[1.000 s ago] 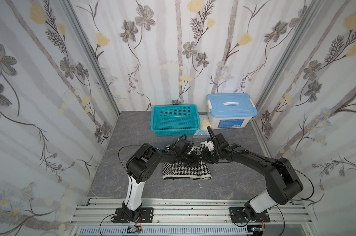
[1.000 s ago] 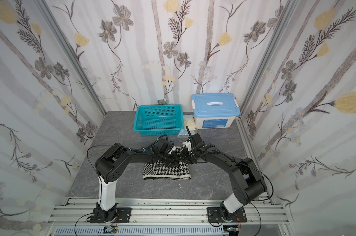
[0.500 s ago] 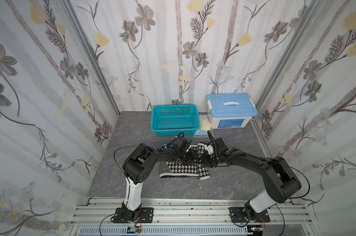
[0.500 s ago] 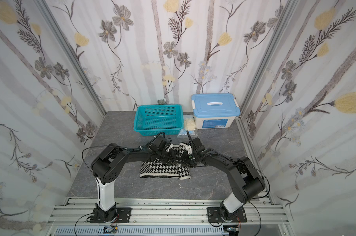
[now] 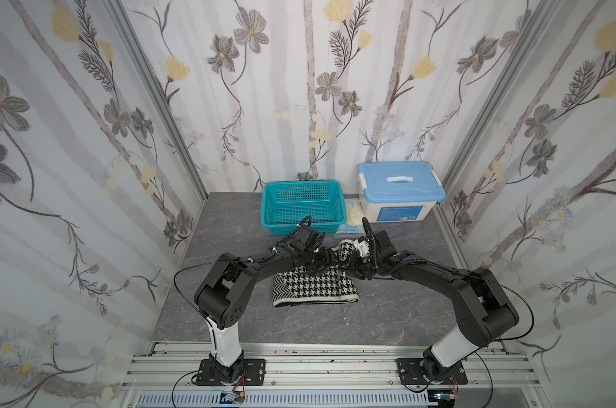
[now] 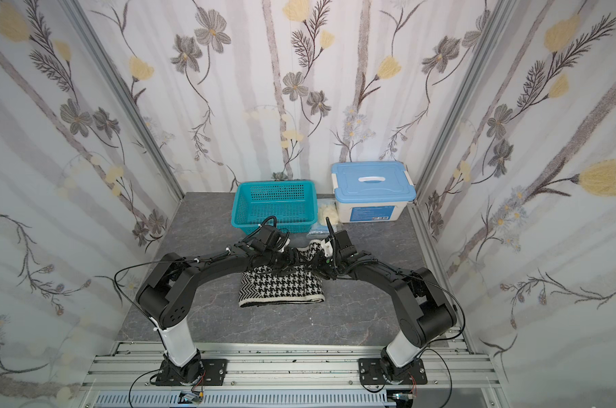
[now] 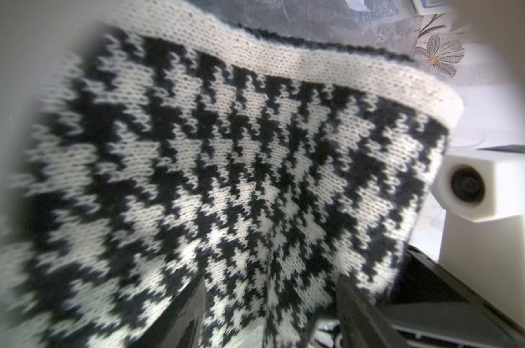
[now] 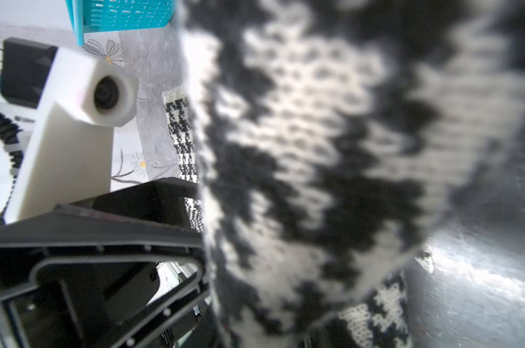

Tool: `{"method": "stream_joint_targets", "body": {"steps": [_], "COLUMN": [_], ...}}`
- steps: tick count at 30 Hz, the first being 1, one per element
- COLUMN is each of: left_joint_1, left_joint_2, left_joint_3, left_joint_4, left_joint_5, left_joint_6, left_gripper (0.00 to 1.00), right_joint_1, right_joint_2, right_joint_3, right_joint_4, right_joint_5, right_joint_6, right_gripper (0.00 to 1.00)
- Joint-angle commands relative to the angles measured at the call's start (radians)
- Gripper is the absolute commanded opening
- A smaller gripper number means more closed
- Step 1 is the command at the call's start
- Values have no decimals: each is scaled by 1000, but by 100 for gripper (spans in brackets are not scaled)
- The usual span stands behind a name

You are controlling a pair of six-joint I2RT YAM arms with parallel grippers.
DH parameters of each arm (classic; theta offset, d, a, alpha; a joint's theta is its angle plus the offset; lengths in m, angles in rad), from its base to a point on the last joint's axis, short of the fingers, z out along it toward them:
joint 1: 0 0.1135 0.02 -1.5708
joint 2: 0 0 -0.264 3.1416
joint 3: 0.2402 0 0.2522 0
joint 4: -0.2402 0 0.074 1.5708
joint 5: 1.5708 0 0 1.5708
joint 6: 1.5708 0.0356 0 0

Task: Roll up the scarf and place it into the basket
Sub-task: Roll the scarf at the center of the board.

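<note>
The black-and-white scarf (image 5: 313, 288) (image 6: 282, 288) lies folded mid-table, houndstooth side up, with herringbone showing at its left end. Both grippers meet at its far edge, where a fold (image 5: 345, 247) stands raised. My left gripper (image 5: 319, 263) (image 7: 270, 301) is open: its fingers (image 7: 192, 301) stand wide apart with loose scarf cloth (image 7: 225, 150) between them. My right gripper (image 5: 350, 266) holds the raised fold. That cloth (image 8: 315, 150) hangs blurred right in front of its camera and hides its fingers. The teal basket (image 5: 269, 208) (image 6: 241, 208) stands empty behind them.
A white box with a light blue lid (image 5: 400, 192) stands right of the basket. A pale yellow cloth lump (image 5: 354, 213) lies between them. Patterned walls close in the table on three sides. The left gripper's black body (image 8: 89, 256) is close beside the right wrist.
My left gripper's jaws have spread apart on the scarf's far edge. The scarf has shifted slightly to the left. The right gripper has stayed on the raised fold.
</note>
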Motion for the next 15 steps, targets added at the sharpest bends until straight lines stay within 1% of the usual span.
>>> {"method": "stream_joint_targets", "body": {"steps": [1, 5, 9, 12, 15], "left_joint_1": [1, -4, -24, -38, -52], "left_joint_2": [-72, -202, -283, -323, -345], "left_joint_3": [-45, -114, -142, -173, -244], "left_joint_4": [-128, -156, -149, -59, 135], "left_joint_5": [8, -4, 0, -9, -18], "left_joint_6": [61, 75, 82, 39, -57], "left_gripper": [66, 64, 62, 61, 55], "right_joint_1": [-1, 1, 13, 26, 42], "right_joint_2": [21, 53, 71, 87, 103], "right_joint_3": [63, 116, 146, 165, 185], "right_joint_4": [0, -72, -87, -103, -131], "right_joint_5": [27, 43, 43, 44, 49], "right_joint_6": [-5, -10, -8, -8, 1], "right_gripper": [38, 39, 39, 39, 38]}}
